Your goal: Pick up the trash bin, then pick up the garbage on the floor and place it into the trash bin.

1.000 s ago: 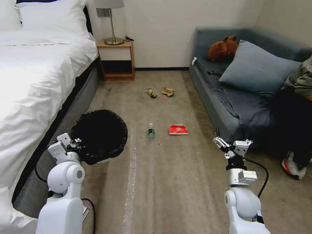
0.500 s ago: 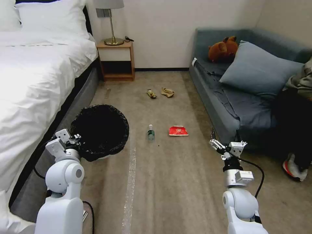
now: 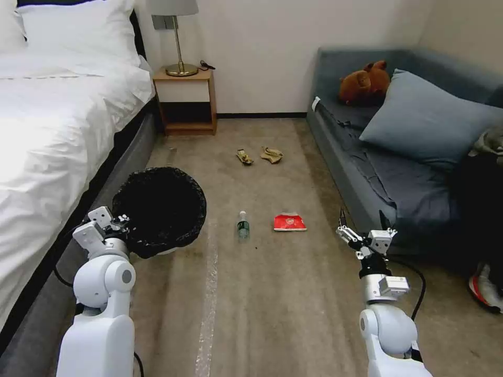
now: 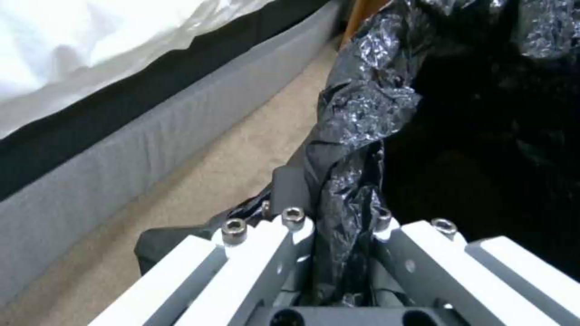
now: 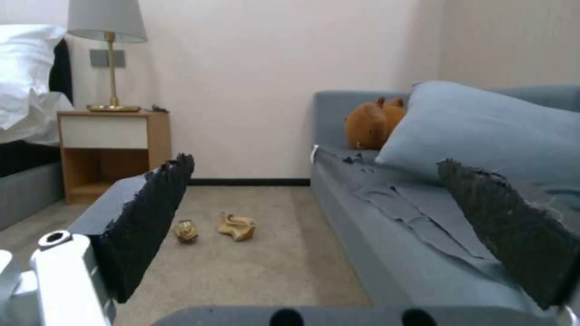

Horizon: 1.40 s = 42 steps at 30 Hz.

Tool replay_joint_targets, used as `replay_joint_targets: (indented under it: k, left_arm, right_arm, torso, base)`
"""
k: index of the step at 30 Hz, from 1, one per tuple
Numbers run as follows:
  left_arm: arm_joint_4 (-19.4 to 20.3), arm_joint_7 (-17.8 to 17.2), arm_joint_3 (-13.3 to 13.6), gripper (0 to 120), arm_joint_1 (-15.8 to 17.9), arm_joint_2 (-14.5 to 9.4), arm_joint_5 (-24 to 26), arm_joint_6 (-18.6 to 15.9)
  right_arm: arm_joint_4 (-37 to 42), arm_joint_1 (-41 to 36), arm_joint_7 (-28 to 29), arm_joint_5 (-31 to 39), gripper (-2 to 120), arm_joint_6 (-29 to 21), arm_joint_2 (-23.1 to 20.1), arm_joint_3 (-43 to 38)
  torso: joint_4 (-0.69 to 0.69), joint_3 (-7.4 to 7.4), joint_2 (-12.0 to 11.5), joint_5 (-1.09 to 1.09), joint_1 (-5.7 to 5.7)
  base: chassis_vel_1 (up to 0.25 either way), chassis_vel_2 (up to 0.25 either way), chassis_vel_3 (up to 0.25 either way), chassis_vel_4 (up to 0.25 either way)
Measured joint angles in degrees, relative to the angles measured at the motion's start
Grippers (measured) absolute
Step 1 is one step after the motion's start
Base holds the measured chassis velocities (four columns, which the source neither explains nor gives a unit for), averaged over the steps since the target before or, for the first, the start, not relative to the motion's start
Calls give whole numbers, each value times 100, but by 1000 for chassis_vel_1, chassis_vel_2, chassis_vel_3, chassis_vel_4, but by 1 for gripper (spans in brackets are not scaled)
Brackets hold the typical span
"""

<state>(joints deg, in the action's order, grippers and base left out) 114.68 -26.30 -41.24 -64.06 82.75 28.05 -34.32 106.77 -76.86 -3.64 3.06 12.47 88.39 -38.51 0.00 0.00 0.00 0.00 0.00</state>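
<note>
I have the left pincer clenched on the bag-lined rim of the trash bin, bin held beside the bed. Right pincer released, empty, near the sofa. On the floor: bottle, red packet, tan paper, snack wrapper.

the trash bin is lined with a crinkly, glossy black bag, a sliver of white showing at its base. on the beige carpet lie a clear bottle with a green label, a red-and-white packet, a crumpled tan paper and a yellow-brown wrapper. the bed is white, the sofa slate blue, the plush toy rust brown, the nightstand wood and white. both arms are white.
</note>
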Motion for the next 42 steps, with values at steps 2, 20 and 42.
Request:
replay_joint_targets:
  k: [2, 20, 42]
  left_arm:
    - [2, -1, -5, 3, 0, 0, -1, 1]
    - [45, -17, -61, 3, -1, 2, -9, -3]
    - [35, 6, -20, 3, -10, 44, -14, 20]
  right_arm:
    - [0, -1, -2, 3, 100, -3, -4, 3]
    - [53, -2, -35, 26, 100, -37, -20, 12]
    - [58, -53, -31, 17, 100, -33, -16, 40]
  torso:
    - [0, 0, 0, 0, 0]
    - [0, 0, 0, 0, 0]
    - [0, 0, 0, 0, 0]
  base:
    - [-54, 97, 77, -82]
    - [-98, 88, 102, -93]
    - [-96, 101, 98, -97]
